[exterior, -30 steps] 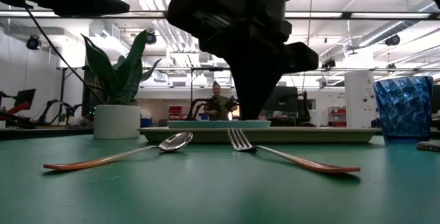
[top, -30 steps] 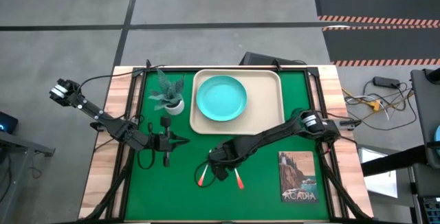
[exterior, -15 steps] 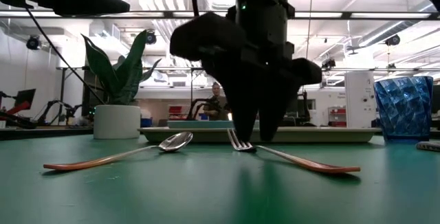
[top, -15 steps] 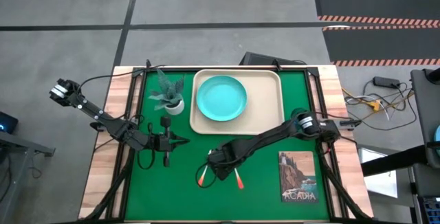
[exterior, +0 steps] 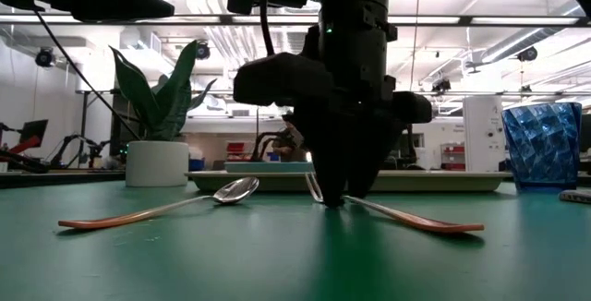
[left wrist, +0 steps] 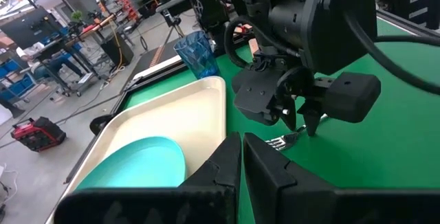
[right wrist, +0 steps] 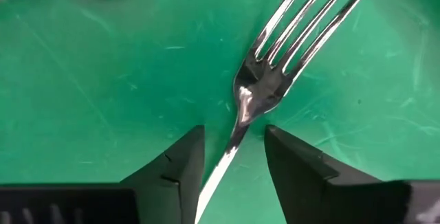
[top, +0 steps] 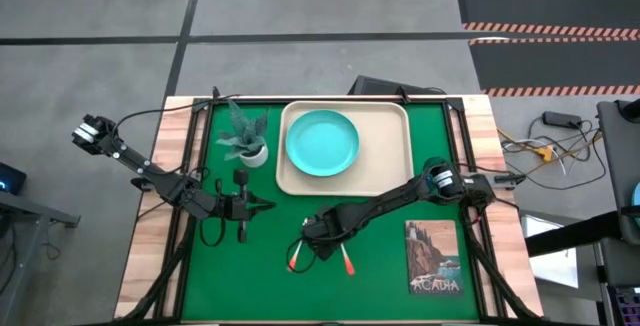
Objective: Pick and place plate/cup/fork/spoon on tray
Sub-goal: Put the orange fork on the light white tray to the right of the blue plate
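Note:
The fork point(right wrist: 295, 38), silver tines and orange-red handle point(top: 346, 260), lies flat on the green mat. The matching spoon point(exterior: 235, 190) lies to its left. My right gripper point(right wrist: 234, 138) is down at the mat, open, with one finger on each side of the fork's thin neck and a gap showing on both sides. The turquoise plate point(top: 322, 143) sits on the beige tray point(top: 392, 171) at the far side. The blue cup point(exterior: 543, 144) stands on the mat at the right. My left gripper point(top: 245, 206) waits shut over the mat's left part.
A white-potted plant point(top: 245, 144) stands left of the tray. A picture book point(top: 433, 258) lies on the mat at the near right. The right arm point(top: 390, 201) stretches low across the mat from the right edge. A person shows far off in the room point(exterior: 294, 139).
My right gripper has come down from just above the fork to the mat and has opened from shut; its fingers now stand on either side of the fork's neck. Fork and spoon lie where they were.

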Robot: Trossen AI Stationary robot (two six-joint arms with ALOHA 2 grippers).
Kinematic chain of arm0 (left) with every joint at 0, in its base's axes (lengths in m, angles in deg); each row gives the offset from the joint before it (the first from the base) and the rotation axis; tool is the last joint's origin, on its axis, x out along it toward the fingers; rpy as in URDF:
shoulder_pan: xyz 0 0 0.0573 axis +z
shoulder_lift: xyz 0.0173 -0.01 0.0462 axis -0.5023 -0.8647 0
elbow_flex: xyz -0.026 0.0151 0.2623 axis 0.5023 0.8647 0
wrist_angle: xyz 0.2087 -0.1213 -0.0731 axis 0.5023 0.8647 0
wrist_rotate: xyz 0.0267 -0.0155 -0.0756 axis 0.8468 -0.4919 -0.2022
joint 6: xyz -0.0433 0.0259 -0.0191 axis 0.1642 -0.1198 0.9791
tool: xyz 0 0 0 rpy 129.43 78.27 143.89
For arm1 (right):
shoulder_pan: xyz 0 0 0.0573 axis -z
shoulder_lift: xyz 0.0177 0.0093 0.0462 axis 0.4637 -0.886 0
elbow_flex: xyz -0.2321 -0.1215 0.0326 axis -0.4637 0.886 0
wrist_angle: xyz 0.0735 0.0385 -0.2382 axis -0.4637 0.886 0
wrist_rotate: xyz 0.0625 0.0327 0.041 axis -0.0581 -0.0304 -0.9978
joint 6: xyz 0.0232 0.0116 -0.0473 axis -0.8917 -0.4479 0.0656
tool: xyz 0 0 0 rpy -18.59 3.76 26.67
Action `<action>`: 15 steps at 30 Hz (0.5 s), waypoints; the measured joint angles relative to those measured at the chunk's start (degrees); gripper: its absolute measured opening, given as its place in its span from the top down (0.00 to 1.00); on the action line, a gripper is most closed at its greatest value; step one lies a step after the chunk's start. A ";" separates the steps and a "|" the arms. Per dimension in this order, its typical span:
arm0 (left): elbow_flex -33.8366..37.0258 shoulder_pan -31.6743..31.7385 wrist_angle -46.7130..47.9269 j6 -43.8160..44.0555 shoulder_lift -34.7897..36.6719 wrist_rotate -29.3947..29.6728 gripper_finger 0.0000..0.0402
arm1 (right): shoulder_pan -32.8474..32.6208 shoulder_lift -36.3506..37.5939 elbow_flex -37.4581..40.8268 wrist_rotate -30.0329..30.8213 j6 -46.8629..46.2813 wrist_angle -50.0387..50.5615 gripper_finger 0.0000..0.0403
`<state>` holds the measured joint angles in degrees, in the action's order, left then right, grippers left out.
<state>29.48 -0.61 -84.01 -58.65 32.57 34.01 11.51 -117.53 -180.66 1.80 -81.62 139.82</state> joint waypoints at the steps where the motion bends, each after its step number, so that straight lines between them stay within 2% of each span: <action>1: 0.00 0.00 0.00 0.02 0.00 0.00 0.99 | 0.00 0.03 0.56 0.07 -0.38 -0.38 0.67; 6: 0.02 0.00 0.00 0.04 0.00 0.00 0.99 | 0.00 0.33 2.00 0.21 -1.39 -1.57 0.74; 13: 0.02 0.00 -0.02 0.04 0.00 0.00 0.99 | 0.00 0.22 0.87 -0.20 -1.41 -1.29 0.95; 15: 0.02 0.00 -0.02 0.04 0.00 0.00 0.99 | -0.02 0.22 0.66 -0.19 -1.46 -1.19 0.96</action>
<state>29.50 -0.61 -84.03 -58.61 32.57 34.01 11.49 -117.31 -180.00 1.61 -83.08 138.62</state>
